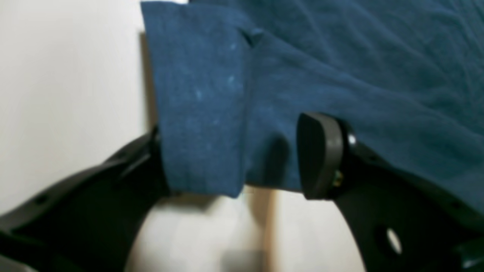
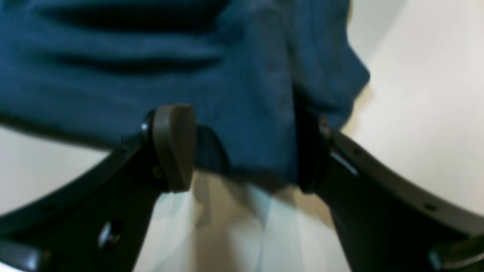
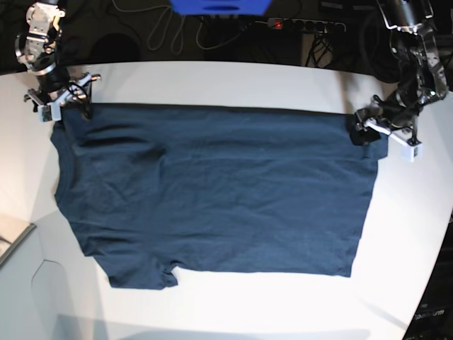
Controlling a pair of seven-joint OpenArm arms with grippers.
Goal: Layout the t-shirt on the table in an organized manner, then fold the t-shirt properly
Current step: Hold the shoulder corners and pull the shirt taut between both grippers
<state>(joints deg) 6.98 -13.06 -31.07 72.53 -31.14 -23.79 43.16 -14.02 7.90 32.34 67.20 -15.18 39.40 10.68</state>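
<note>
The dark navy t-shirt (image 3: pixel 212 191) lies spread flat on the white table (image 3: pixel 226 78), with its sleeves toward the left of the base view. My left gripper (image 3: pixel 359 131) sits at the shirt's far right corner. In the left wrist view the left gripper (image 1: pixel 238 158) stands open, with a hanging fold of the t-shirt (image 1: pixel 204 113) loose between its fingers. My right gripper (image 3: pixel 67 106) is at the far left corner by the sleeve. Up close the right gripper (image 2: pixel 242 151) is also open, and the edge of the t-shirt (image 2: pixel 245 113) lies between its pads.
A pale grey box corner (image 3: pixel 10 237) juts in at the left edge. Behind the table's curved far edge are cables and a power strip (image 3: pixel 304 25). A blue object (image 3: pixel 219 6) hangs at the top centre.
</note>
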